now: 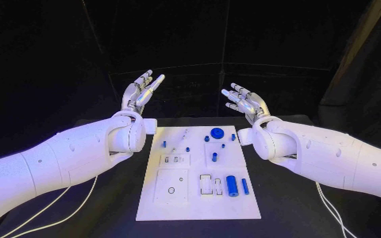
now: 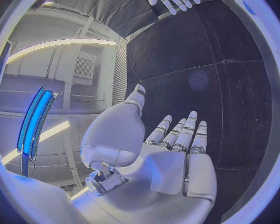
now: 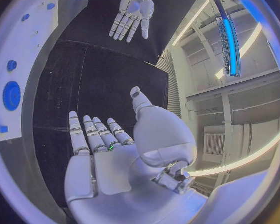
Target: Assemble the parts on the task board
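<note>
A: The task board [image 1: 199,194], a flat white rectangular plate, lies in the middle of the black table [image 1: 301,205], reaching from the near edge towards the far side, between the two arms

B: And the parts?

A: Small blue pieces sit on it. A round blue disc [image 1: 217,133] with a smaller blue knob [image 1: 206,138] beside it stands at the far end, a few short blue pegs [image 1: 164,144] lie left of centre, and a long blue cylinder [image 1: 232,185] with a slim blue bar [image 1: 245,186] rests near the right edge, close to us

B: What are the hands doing?

A: The left hand [image 1: 141,93] is raised beyond the board's far left corner, fingers straight and apart, holding nothing. The right hand [image 1: 246,103] is lifted beyond the far right corner, likewise spread and empty. Neither touches the board

B: So which step is this?

A: I judge it the very start: no part is grasped. The next move calls for one hand to come down over a loose piece, probably the cylinder on the right, and close its fingers around it without nudging the neighbours
</note>
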